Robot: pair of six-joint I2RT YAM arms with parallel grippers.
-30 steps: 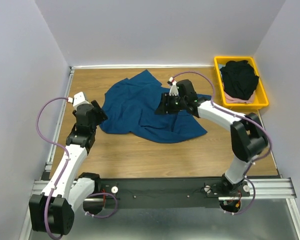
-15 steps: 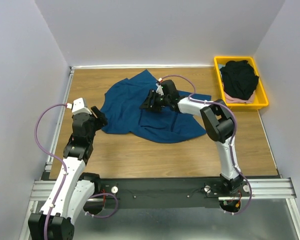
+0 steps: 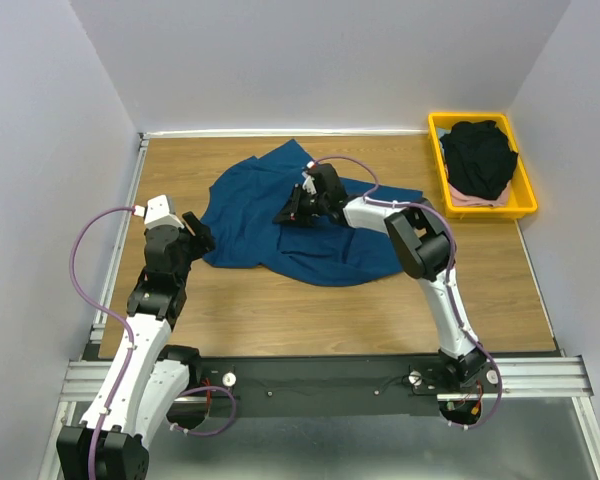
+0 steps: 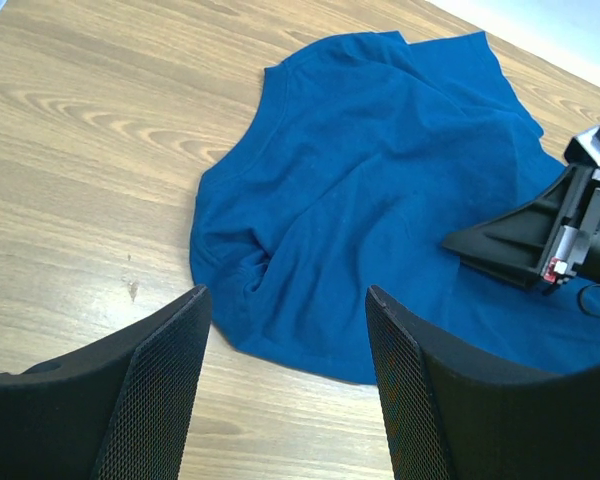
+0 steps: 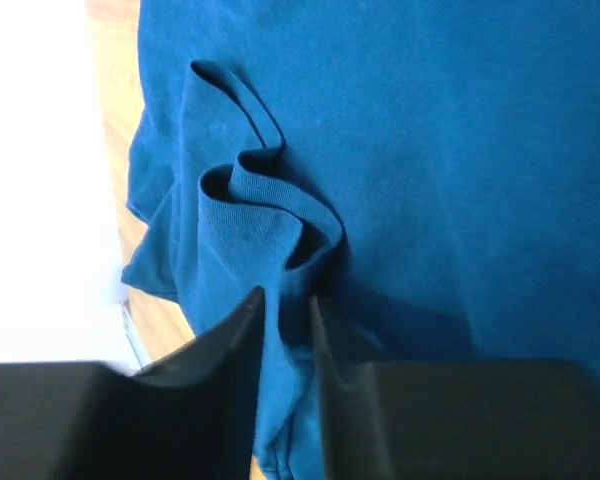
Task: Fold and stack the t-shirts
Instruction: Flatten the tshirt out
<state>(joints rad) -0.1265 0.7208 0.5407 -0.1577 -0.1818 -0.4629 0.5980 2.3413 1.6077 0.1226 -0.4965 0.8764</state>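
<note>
wooden table (image 3: 280, 310) bears a blue t-shirt (image 3: 245, 215) pinched by right end effector (image 5: 285, 298); left end effector (image 4: 287, 295) released.

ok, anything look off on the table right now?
The blue t-shirt lies rumpled and skewed, not flat; a ridge of it is bunched up in the right tool. In the yellow tray, the black t-shirt is heaped unfolded over the pink t-shirt. No damage visible.

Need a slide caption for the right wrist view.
Right gripper pinches a bunched fold of the blue t-shirt, wooden table at the edge.
</note>
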